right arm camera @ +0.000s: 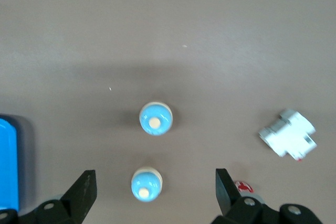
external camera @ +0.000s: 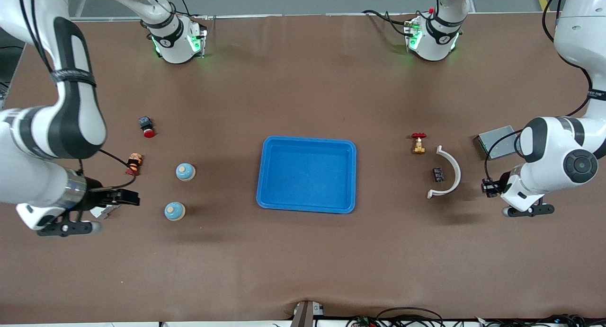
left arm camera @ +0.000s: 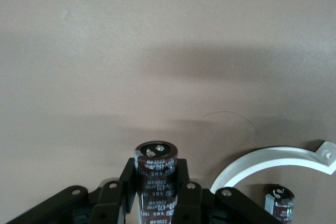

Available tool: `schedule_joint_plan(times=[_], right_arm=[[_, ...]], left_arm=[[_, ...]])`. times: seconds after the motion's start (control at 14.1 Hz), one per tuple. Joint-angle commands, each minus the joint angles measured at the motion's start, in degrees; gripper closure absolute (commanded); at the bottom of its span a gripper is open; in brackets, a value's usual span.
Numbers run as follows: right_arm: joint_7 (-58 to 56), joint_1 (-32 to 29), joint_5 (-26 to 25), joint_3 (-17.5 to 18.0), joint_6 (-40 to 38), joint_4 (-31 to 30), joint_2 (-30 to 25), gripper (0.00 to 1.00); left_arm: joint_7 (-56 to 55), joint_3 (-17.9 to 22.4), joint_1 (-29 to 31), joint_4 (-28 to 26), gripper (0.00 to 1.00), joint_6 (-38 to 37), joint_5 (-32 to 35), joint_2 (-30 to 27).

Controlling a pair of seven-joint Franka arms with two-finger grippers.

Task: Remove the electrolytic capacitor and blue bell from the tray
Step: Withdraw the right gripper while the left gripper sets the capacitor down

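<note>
Tray (external camera: 306, 174) mid-table; two bells (external camera: 185, 171) (external camera: 174, 211) toward right arm's end, capacitor (external camera: 439, 175) beside clamp (external camera: 449, 171) toward left arm's.

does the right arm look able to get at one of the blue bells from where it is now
Probably yes. The right gripper is open, and both blue bells stand in the open on the table in the right wrist view, one between its jaws, with nothing over or against them. The white block lies well apart.
</note>
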Motion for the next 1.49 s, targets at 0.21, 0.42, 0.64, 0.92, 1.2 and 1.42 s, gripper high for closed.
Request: schedule_joint_plan(times=[0.21, 0.42, 0.64, 0.92, 1.2, 1.42], right_arm=[[1.3, -1.9, -1.2, -1.0, -2.5, 0.0, -6.0, 0.00], [1.3, -2.8, -1.2, -1.3, -5.2, -0.2, -7.7, 0.00], [1.5, -2.7, -0.9, -1.3, -7.1, -0.7, -9.7, 0.00], [1.0, -2.7, -0.8, -1.3, -6.9, -3.9, -14.7, 0.00], [0.9, -2.3, -0.8, -1.2, -6.2, -10.6, -20.6, 0.00], [0.9, -1.5, -0.8, -1.2, -5.8, -13.2, -23.6, 0.00]], left_arm=[[-3.4, -0.2, 0.1, -0.3, 1.00, 1.7, 4.0, 2.5], [-3.6, -0.3, 0.2, -1.0, 1.00, 1.7, 4.0, 2.6], [-3.6, -0.3, 0.2, -1.0, 1.00, 1.7, 4.0, 3.2], [-3.6, -0.3, 0.2, -1.0, 1.00, 1.8, 4.0, 3.8], [-3.6, -0.3, 0.2, -1.0, 1.00, 1.7, 4.0, 4.4], [-3.6, -0.3, 0.2, -1.0, 1.00, 1.8, 4.0, 4.5]])
